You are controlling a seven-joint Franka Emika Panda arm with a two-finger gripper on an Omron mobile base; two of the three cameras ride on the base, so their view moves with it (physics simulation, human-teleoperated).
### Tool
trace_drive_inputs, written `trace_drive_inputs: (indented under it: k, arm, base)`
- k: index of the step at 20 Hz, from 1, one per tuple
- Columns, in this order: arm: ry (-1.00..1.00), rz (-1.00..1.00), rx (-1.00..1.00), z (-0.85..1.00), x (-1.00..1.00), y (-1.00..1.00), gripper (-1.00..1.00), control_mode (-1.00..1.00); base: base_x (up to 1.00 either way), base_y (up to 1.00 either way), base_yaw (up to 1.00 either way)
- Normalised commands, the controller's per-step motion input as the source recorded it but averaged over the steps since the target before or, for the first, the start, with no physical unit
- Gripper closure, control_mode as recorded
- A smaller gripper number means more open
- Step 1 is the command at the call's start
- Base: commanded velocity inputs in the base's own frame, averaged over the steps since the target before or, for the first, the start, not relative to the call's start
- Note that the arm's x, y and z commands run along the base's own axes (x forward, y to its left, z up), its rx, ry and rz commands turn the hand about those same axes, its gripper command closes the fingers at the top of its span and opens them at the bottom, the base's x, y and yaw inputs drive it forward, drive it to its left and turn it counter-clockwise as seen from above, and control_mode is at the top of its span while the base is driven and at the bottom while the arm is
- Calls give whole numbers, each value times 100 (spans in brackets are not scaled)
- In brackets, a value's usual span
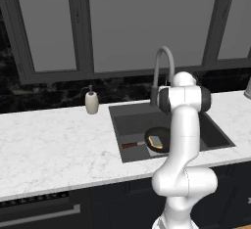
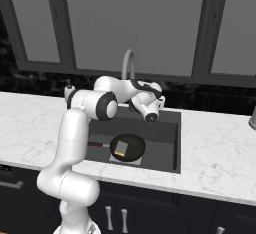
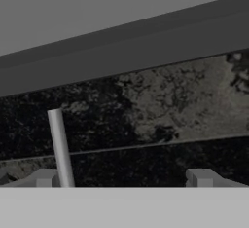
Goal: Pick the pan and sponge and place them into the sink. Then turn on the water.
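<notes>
You're looking at a white marble table running the width of the kitchen, a dark speckled backsplash behind it and tall grey-framed windows above. Dark cabinet fronts sit below the table edge.

The sink is sunk into the table, dark grey, and the pan is lying flat on its floor with the reddish-brown handle pointing left. The sponge is resting inside the pan, blue-grey face up, with a yellow edge showing in the left base view. So both things are in the basin.

The arched grey faucet rises behind the sink at the back rim. A beige soap bottle stands on the table to the left of the sink, near the backsplash.

The arm reaches over the basin, and the pincer hangs up near the faucet, its fingertips spread wide with nothing between them. In the hand view a grey upright bar, likely the faucet handle, stands just beside the left tip; you can't tell whether it's touching.

In the left base view the arm's white links cover the right part of the pan and the faucet base. A grey object at the far right edge is cut off, too little to identify.
</notes>
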Motion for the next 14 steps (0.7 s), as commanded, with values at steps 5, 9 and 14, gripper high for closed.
trace_drive_inputs:
  k: [5,9,14]
  arm:
    - [0,0,0,0,0,-3,-100,-100]
    - [0,0,0,0,0,-14,-100,-100]
    - [0,0,0,0,0,-28,-100,-100]
  base:
    - [0,0,0]
    - [0,0,0]
    - [0,0,0]
